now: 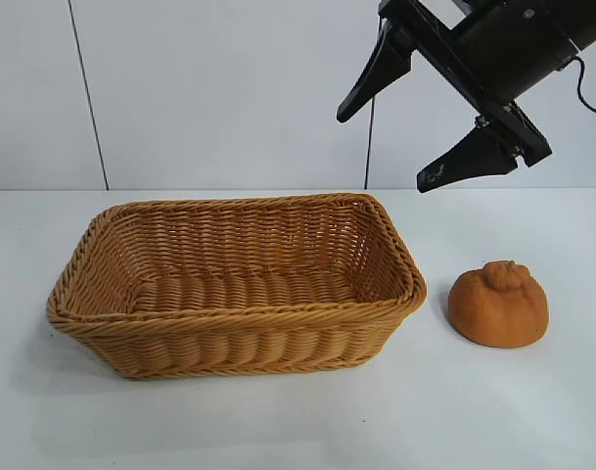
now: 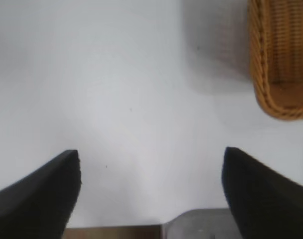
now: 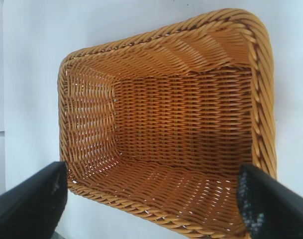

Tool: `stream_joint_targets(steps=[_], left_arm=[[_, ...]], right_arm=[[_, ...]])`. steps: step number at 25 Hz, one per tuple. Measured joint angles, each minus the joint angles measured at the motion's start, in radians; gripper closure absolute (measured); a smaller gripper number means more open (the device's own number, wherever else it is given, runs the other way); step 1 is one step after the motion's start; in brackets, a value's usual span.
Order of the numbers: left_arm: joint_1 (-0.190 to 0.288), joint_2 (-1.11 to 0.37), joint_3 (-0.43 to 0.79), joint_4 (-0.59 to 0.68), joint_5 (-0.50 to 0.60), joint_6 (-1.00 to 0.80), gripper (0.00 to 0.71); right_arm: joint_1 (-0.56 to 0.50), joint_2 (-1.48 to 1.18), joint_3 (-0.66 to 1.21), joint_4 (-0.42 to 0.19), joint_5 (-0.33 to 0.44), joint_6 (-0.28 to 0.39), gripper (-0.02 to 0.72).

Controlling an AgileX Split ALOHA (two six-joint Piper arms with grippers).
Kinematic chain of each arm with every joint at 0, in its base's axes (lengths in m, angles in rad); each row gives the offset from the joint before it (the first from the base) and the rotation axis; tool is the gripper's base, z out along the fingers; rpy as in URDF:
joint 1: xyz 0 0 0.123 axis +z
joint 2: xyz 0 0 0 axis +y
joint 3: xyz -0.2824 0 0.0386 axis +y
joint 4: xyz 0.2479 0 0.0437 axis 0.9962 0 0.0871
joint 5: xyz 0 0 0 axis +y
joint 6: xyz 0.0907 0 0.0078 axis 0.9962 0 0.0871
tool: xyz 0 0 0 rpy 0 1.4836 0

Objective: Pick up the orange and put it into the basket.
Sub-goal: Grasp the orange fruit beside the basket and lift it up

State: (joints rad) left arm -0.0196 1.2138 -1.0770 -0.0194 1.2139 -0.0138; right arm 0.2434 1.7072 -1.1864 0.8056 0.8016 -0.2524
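The orange [image 1: 498, 304], squat and dull orange with a bumpy knob on top, sits on the white table to the right of the basket. The golden-brown wicker basket [image 1: 131, 294] stands in the middle of the table, with nothing in it. My right gripper [image 1: 384, 149] hangs open and empty in the air, above and behind the basket's right end and well above the orange. Its wrist view looks down into the basket [image 3: 260, 99]. My left gripper [image 2: 151, 164] is open and empty over bare table, with a corner of the basket [image 2: 283, 107] off to one side.
The white table [image 1: 298, 421] runs wide around the basket and orange. A pale wall with a dark vertical seam [image 1: 87, 98] stands behind. A cable [image 1: 371, 137] hangs down behind the right gripper.
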Motion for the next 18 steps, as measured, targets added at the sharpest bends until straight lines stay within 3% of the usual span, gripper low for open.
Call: stream_joint_targets(steps=[4, 7, 12, 16, 18], left_arm=[[0.000, -0.214, 0.209, 0.000, -0.012, 0.000, 0.151], [0.000, -0.372, 0.374, 0.000, -0.088, 0.001, 0.151], [0.000, -0.609, 0.554, 0.000, -0.149, 0.001, 0.151], [0.000, -0.745, 0.569, -0.008, -0.149, 0.001, 0.151], [0.000, -0.809, 0.570, -0.018, -0.149, 0.001, 0.151]], right_arm=[[0.000, 0.000, 0.000, -0.010, 0.005, 0.000, 0.072], [0.000, 0.000, 0.000, -0.013, 0.005, 0.000, 0.072], [0.000, 0.000, -0.016, -0.023, 0.014, 0.000, 0.072], [0.000, 0.000, -0.092, -0.105, 0.044, 0.009, 0.072], [0.000, 0.000, -0.140, -0.195, 0.067, 0.047, 0.072]])
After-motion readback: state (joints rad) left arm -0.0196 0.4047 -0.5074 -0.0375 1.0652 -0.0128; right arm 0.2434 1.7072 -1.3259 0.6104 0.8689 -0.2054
